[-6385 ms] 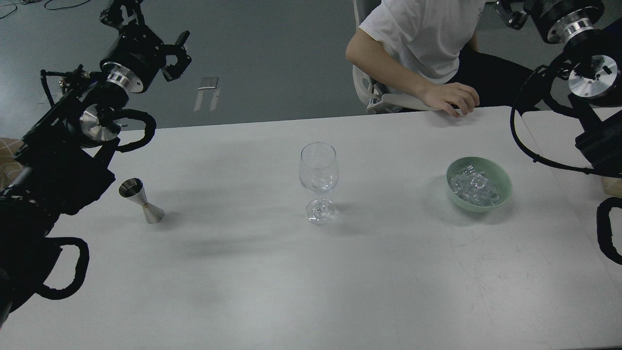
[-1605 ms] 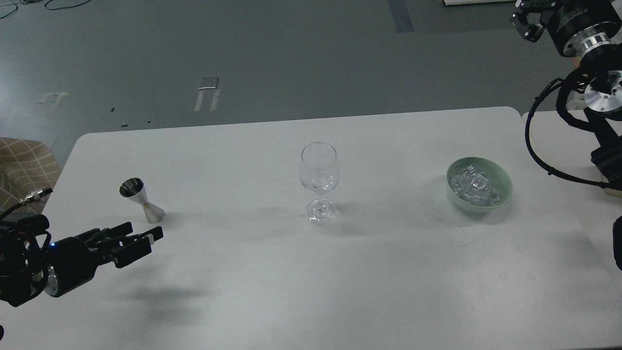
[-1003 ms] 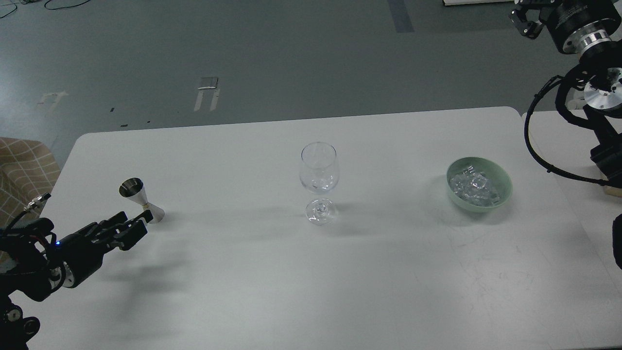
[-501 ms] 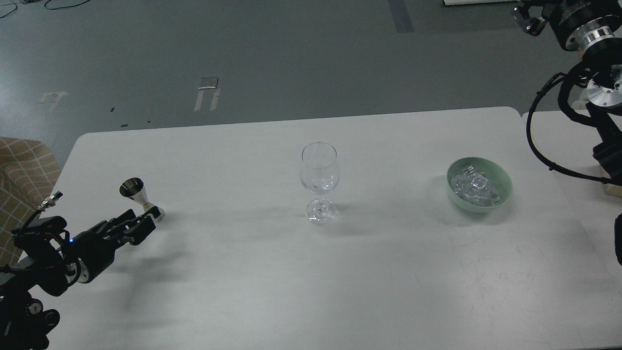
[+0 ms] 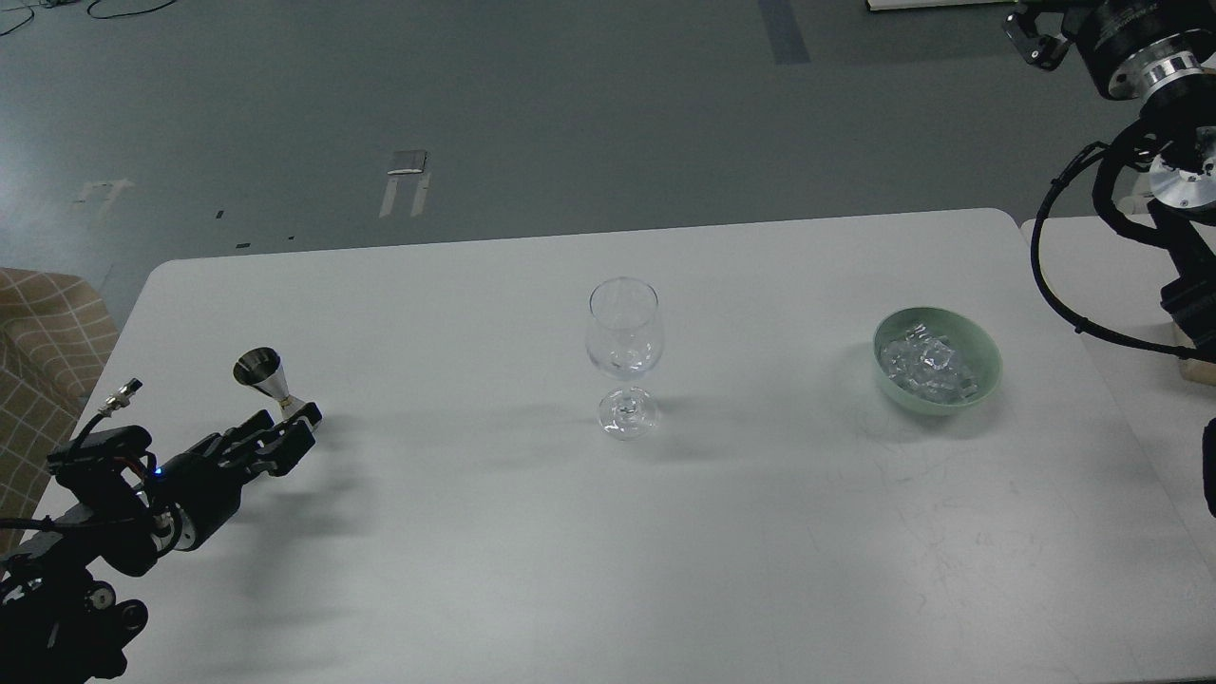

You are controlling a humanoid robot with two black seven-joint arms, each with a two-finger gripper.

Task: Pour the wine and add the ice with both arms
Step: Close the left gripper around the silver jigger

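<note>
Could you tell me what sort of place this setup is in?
Probably a robotics lab or test room, staged as a small bar station: a plain white table on a bare grey floor with tape marks, holding only a wine glass, a steel jigger and a green bowl of ice.

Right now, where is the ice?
In the head view, the ice lies inside the green bowl on the table's right side, right of the wine glass.
</note>
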